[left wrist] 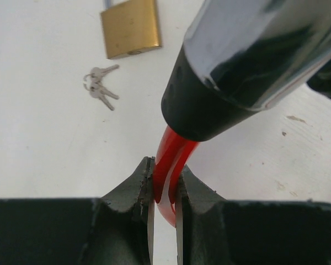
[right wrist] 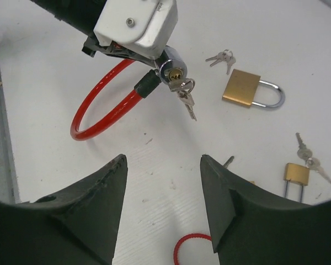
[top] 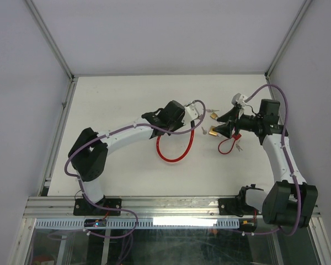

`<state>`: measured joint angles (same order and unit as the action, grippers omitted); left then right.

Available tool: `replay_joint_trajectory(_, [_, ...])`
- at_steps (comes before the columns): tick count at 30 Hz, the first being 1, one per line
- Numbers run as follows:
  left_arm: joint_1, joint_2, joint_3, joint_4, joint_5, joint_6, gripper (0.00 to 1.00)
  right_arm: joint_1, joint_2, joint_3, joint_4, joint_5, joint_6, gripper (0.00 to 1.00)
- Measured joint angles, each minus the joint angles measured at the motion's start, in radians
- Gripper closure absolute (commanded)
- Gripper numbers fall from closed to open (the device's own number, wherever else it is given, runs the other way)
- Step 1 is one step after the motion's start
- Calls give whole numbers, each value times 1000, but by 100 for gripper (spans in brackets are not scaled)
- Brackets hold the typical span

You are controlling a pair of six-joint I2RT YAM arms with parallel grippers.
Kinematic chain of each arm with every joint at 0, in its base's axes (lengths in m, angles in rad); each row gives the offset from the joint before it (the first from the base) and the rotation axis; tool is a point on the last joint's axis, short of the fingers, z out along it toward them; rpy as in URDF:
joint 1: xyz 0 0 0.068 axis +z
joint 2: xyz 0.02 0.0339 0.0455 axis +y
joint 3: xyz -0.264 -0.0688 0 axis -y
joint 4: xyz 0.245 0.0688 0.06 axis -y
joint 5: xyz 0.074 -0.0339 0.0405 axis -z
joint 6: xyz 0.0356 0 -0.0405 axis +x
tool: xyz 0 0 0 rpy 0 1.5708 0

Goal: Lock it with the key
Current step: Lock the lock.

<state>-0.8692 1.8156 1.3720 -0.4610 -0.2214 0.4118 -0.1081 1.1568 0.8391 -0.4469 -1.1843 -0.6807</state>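
Red cable pinched tight by left gripper — key sits in its lock. Right gripper spread, empty; two brass padlocks, spare keys lie near.

Bare table lay between the spread fingers of the right gripper and the keyed end of the cable lock — an open lane straight ahead, with only the hanging keys dipping into it. Right of the lane sat a brass padlock and a key bunch; a smaller padlock crowded the right finger. The left gripper covered the lock from above, clamped on the red cable — which looped across the left side.
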Motion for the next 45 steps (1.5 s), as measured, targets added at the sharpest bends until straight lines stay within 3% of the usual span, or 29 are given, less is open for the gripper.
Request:
replay_joint_trajectory(7, [0,-74,-34,165,-131,2,100,-3,13,116,35,-17,161,40])
replay_joint_trajectory(17, [-3,-131,-129,391,-253,47,100,10,97,151,241,-74,572,41])
replay_joint_trajectory(26, [-16,-131,-138,446,-277,67,100,141,185,307,357,6,856,44])
replay_joint_trajectory(39, [-15,-131,-144,455,-283,75,100,231,212,358,255,148,890,53])
replay_joint_trajectory(45, [-15,-131,-144,454,-296,76,100,267,212,369,179,207,841,67])
